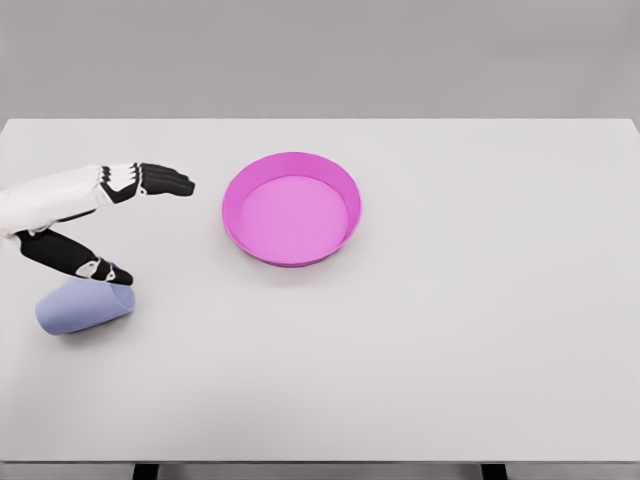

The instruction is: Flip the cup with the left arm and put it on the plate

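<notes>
A pale lavender cup (82, 306) lies on its side near the left edge of the white table, its rim end pointing right. My left hand (125, 225) hovers just above and behind it, fingers (160, 181) stretched out to the right and thumb (90, 262) lowered, its tip touching the cup's upper rim. The hand is open and holds nothing. A magenta plate (291, 208) with a raised rim sits right of the hand, near the table's middle, with nothing in it. The right arm does not show.
The white table (450, 330) spans the view, its front edge near the bottom. A grey wall stands behind it.
</notes>
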`<action>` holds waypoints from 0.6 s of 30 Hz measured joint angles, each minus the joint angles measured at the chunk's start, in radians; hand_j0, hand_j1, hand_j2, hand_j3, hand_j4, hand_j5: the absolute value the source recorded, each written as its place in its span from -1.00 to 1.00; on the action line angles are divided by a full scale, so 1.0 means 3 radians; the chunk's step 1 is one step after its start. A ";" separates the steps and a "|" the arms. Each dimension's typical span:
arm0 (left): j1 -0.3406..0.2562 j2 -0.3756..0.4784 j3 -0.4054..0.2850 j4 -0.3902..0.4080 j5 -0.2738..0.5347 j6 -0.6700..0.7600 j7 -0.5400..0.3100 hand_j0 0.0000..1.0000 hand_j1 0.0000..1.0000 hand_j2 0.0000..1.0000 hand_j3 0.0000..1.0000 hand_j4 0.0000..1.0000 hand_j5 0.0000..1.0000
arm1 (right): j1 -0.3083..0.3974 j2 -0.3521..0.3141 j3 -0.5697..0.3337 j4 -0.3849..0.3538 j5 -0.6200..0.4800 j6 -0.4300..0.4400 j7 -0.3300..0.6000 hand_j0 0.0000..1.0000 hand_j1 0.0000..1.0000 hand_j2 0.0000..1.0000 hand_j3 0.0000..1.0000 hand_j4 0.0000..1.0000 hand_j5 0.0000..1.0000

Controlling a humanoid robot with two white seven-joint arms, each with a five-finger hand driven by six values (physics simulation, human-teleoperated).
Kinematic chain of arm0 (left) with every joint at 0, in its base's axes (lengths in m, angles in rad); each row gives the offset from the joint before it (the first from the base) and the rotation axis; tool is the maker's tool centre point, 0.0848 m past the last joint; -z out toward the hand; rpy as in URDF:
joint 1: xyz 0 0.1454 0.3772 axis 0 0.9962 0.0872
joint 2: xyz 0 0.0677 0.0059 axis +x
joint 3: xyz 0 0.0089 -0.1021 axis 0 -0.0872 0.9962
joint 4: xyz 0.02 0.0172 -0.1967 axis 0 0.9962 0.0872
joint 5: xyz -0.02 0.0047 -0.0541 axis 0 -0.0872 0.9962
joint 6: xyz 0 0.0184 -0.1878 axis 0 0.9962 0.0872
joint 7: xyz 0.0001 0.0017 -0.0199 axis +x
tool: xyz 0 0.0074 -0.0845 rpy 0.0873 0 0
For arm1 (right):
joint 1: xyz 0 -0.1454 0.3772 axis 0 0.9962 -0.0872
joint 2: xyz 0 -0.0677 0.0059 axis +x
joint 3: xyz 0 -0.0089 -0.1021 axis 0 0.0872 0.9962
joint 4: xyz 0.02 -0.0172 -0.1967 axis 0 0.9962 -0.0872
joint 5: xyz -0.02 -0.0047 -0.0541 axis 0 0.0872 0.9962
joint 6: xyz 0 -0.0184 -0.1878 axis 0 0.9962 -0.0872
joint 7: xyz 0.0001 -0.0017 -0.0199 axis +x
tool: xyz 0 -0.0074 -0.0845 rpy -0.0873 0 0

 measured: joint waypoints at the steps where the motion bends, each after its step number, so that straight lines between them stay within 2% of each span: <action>1: 0.0031 -0.0003 -0.0001 0.0000 -0.0003 0.0000 0.0000 1.00 1.00 1.00 1.00 1.00 1.00 | 0.0010 0.0000 -0.0001 0.0002 -0.0001 0.0000 0.0000 1.00 1.00 1.00 1.00 1.00 1.00; 4: 0.0276 -0.0006 -0.0027 0.0000 0.0020 -0.0001 0.0000 1.00 1.00 1.00 1.00 1.00 1.00 | 0.0010 0.0000 -0.0004 -0.0002 -0.0001 0.0000 0.0002 1.00 1.00 1.00 1.00 1.00 1.00; 10: 0.0588 0.0020 -0.0044 0.0000 0.0260 0.0000 0.0000 1.00 1.00 1.00 1.00 1.00 1.00 | 0.0010 0.0000 -0.0008 0.0001 -0.0002 0.0000 0.0003 1.00 1.00 1.00 1.00 1.00 1.00; 16: 0.0706 0.0079 -0.0032 0.0000 0.0382 0.0001 0.0000 1.00 1.00 1.00 1.00 1.00 1.00 | 0.0005 0.0000 -0.0010 0.0001 -0.0002 0.0000 0.0002 1.00 1.00 1.00 1.00 1.00 1.00; 17: 0.0752 0.0091 -0.0033 0.0000 0.0401 0.0000 0.0045 1.00 1.00 1.00 1.00 1.00 1.00 | 0.0010 0.0000 -0.0010 0.0001 -0.0002 0.0000 0.0002 1.00 1.00 1.00 1.00 1.00 1.00; 18: 0.0828 0.0102 -0.0035 0.0000 0.0412 -0.0001 0.0206 1.00 1.00 1.00 1.00 1.00 1.00 | 0.0010 0.0000 -0.0010 0.0001 -0.0002 0.0000 0.0002 1.00 1.00 1.00 1.00 1.00 1.00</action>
